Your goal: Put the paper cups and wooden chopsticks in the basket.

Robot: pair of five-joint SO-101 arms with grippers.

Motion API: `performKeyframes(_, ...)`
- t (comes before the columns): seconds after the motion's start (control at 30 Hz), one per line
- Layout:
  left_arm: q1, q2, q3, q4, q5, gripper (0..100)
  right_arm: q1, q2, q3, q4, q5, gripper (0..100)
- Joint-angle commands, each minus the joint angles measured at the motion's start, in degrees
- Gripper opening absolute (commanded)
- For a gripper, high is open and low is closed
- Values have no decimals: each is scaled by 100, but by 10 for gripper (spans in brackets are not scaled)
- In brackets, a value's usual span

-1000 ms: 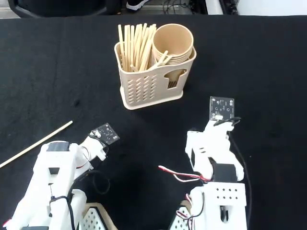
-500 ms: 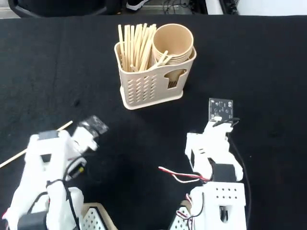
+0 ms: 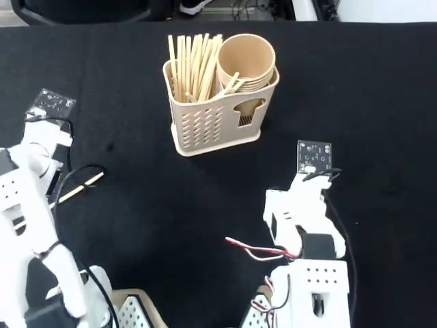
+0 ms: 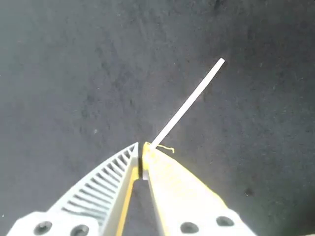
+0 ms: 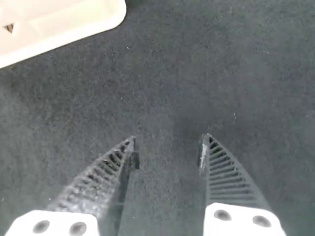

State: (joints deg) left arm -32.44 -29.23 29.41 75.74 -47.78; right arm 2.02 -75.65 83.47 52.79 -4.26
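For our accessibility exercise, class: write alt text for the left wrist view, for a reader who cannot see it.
The left arm's hand, closed, hangs over a black tablecloth; a thin pale wooden chopstick slants away from its fingertips.

Matt black cloth table (image 3: 382,82), perforated cream plastic basket (image 3: 205,126), smooth pale wooden chopsticks (image 3: 194,61), matt paper cups (image 3: 246,58).
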Motion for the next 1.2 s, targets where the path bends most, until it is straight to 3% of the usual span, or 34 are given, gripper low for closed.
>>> performKeyframes(0.0, -4, 615, -479, -105, -158, 33, 35, -48, -31, -105, -35, 208)
performKeyframes(0.17, 374, 2945, -2009, 501, -686, 33, 26, -48, -13, -88, -35, 208)
performKeyframes(0.33, 576, 5116, -3899, 1846, -2259, 30, 26, -48, 4, -79, -35, 208)
performKeyframes(0.47, 532, 5952, -4787, 2119, -2892, 32, 26, -48, 4, -79, -35, 208)
performKeyframes(1.17, 1147, 6479, -4822, 1336, -2831, 32, 26, -48, 4, -79, -26, 208)
